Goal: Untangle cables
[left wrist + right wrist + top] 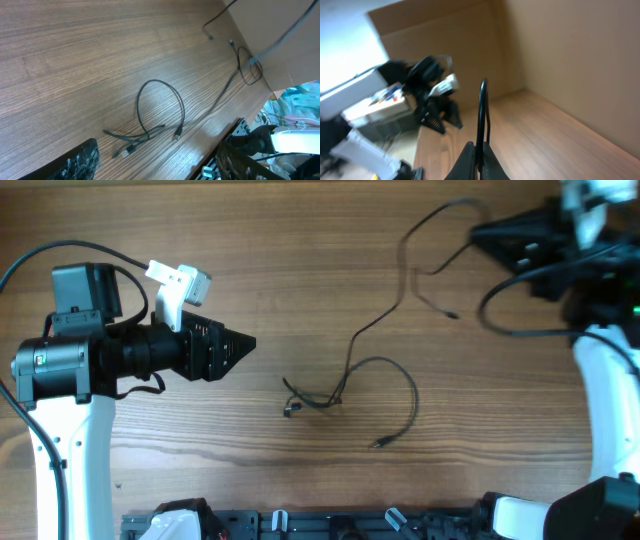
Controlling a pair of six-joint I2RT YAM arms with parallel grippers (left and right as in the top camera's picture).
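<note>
Thin dark cables (320,400) lie crossed in a small knot at the table's middle. One strand loops right and ends in a plug (380,443). Another runs up and right to my right gripper (478,232), which is raised at the far right and shut on it. The right wrist view shows that cable (482,100) arching up from the closed fingertips (470,152). My left gripper (250,343) hovers left of the knot, open and empty. The left wrist view shows its fingers (82,160) wide apart, with the knot (150,132) and loose plugs (127,150) ahead.
A cardboard wall (270,50) stands behind the table's far side. A black rail with fittings (330,525) runs along the front edge. Thicker black arm cables (520,330) hang near the right arm. Another loose cable end (455,315) lies at the upper right.
</note>
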